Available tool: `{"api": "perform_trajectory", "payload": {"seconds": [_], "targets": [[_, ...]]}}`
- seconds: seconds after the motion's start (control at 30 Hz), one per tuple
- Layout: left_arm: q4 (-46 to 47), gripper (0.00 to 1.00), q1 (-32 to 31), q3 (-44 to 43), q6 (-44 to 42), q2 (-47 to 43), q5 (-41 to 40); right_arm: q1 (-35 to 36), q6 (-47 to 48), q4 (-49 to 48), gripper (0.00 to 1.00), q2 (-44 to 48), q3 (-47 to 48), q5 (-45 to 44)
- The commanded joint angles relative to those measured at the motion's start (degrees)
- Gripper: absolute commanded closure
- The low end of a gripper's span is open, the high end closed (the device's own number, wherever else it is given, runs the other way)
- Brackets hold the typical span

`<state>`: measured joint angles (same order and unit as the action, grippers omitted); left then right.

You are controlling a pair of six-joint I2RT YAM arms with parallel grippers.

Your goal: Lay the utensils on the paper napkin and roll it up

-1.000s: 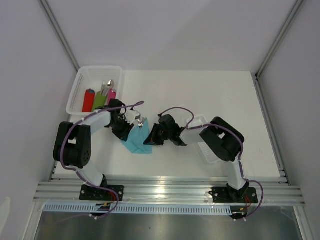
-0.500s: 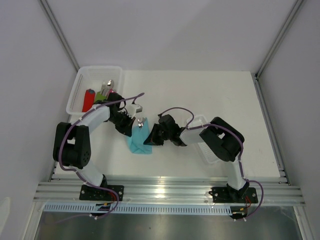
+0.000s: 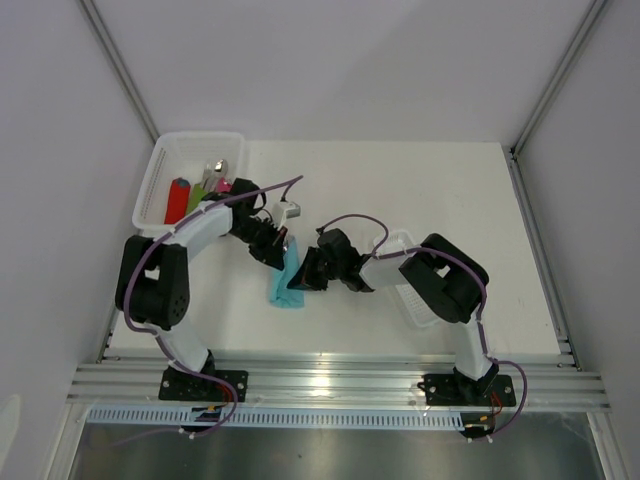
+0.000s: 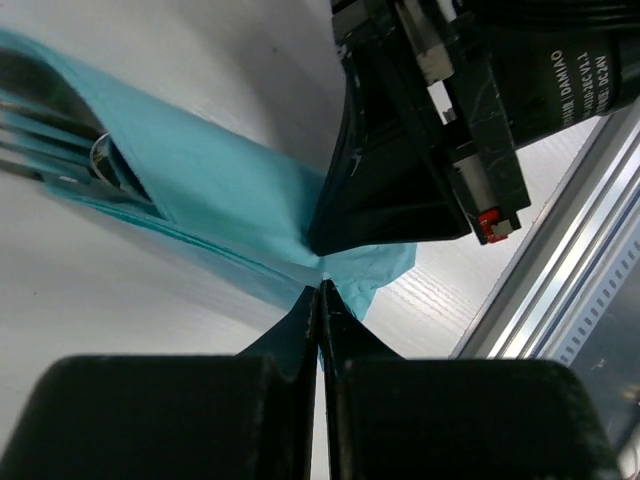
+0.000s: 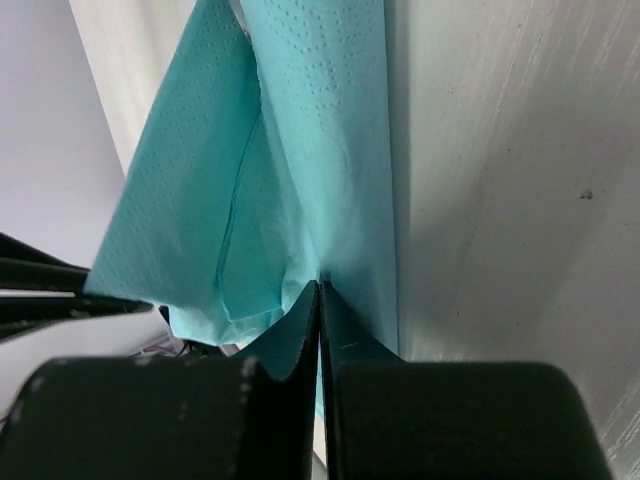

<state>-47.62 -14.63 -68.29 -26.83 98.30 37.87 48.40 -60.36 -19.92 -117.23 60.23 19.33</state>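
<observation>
The teal paper napkin (image 3: 286, 283) lies folded on the white table between my two grippers. It also shows in the left wrist view (image 4: 215, 190) and the right wrist view (image 5: 300, 130). The silver utensils (image 4: 55, 145) are wrapped inside it, with only fork tines and a spoon's bowl poking out at the left of the left wrist view. My left gripper (image 3: 280, 255) (image 4: 321, 288) is shut on a napkin edge. My right gripper (image 3: 298, 280) (image 5: 319, 285) is shut on the opposite edge. The two grippers nearly touch each other.
A white basket (image 3: 160, 170) at the back left holds red, green and pink rolled napkins (image 3: 198, 190) with cutlery tips. A small clear tray (image 3: 402, 245) sits under my right arm. The table's metal front rail (image 3: 330, 385) runs along the near edge.
My left gripper has moved right and toward the right gripper, folding the napkin over. The napkin now looks narrower, and the utensils are covered in the top view. The right arm has stayed put.
</observation>
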Motion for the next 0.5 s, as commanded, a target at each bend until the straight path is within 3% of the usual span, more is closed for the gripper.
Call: {"api": "perform_trajectory", "payload": {"seconds": [0.0, 0.47], "targets": [[1.4, 1.0, -1.9, -2.7, 2.0, 0.8, 4.8, -0.3, 0.8, 0.9, 1.0, -0.8, -0.2, -2.6], [4.8, 0.99, -2.9, -3.5, 5.9, 5.4, 3.6, -0.2, 2.7, 4.4, 1.0, 2.7, 0.4, -4.7]]}}
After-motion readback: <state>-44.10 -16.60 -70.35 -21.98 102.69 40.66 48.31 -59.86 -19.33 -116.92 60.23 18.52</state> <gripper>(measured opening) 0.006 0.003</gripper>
